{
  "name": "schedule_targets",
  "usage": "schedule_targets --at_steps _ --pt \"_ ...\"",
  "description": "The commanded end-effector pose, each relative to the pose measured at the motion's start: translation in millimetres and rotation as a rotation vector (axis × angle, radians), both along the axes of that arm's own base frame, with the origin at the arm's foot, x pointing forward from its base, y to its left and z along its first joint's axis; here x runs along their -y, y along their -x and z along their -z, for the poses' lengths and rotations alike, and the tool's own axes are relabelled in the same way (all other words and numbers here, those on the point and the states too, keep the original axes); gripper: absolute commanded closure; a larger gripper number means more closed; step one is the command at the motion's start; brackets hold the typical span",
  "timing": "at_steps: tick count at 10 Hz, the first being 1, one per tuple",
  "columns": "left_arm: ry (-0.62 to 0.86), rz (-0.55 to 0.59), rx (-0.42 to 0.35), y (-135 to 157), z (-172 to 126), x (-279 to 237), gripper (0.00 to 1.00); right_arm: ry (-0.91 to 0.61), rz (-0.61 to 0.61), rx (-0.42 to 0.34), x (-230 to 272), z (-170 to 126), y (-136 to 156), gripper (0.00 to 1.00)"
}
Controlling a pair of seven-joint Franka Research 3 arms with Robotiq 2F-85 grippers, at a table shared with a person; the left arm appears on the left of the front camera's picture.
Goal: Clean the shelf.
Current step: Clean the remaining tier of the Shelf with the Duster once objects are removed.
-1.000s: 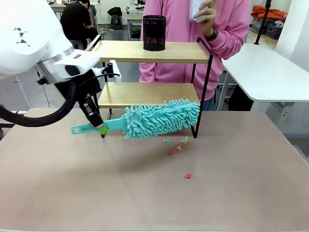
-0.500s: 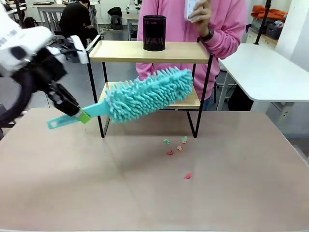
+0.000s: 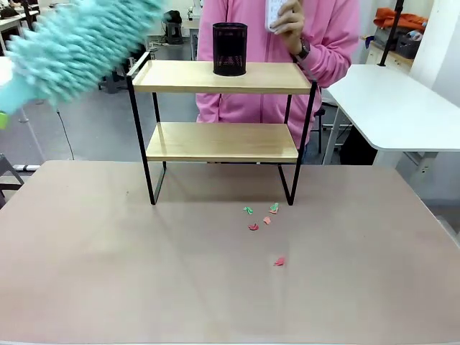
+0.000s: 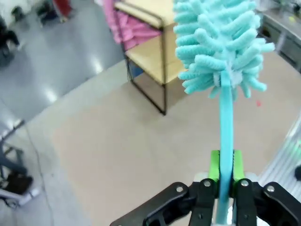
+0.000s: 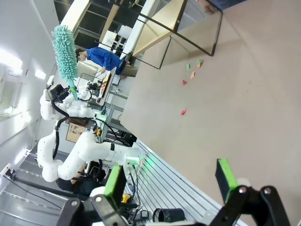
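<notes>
While the right jaws gape, left jaws clamp a shaggy teal duster (image 4: 218, 42).

Blk mesh cup (image 3: 229, 48) upright; colored paper scraps (image 3: 267, 220) on brown table (image 3: 108, 273); person in pink top (image 3: 259, 36) at far side.

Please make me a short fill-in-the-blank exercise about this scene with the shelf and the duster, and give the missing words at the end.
1. The black mesh cup stands on the ____ board of the shelf.
2. The left gripper is ____ on the handle of the turquoise duster.
3. The jaws of the right gripper stand ____.
4. The small coloured scraps lie on the table, not on the ____.
Missing words: upper; shut; open; shelf.
</notes>
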State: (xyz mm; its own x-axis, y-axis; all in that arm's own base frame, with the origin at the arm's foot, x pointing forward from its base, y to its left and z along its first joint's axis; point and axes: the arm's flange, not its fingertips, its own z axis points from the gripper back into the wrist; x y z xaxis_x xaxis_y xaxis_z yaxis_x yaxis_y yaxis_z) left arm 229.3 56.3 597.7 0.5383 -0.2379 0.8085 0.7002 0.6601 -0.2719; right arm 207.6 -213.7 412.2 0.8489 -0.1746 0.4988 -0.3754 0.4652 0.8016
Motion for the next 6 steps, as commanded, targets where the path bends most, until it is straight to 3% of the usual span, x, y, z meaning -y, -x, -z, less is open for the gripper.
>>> schedule_targets --at_steps 1,2,4,5,6 --pt "0.153 -0.147 -0.101 18.7 80.7 -0.3 0.88 -0.008 0.0 0.033 0.6 -2.6 -1.9 0.0" --pt "0.2 -0.225 -0.24 4.3 96.5 -11.4 0.88 -0.008 0.0 0.033 0.6 -2.6 -1.9 0.0" --pt "0.226 -0.284 -0.669 -36.8 125.7 -21.7 0.88 -0.008 0.0 0.033 0.6 -2.6 -1.9 0.0" --pt "0.18 -0.219 -0.28 -18.1 50.6 -58.0 0.88 -0.008 0.0 0.033 0.6 -2.6 -1.9 0.0" --pt "0.18 -0.219 -0.28 -18.1 50.6 -58.0 0.88 -0.008 0.0 0.033 0.6 -2.6 -1.9 0.0"
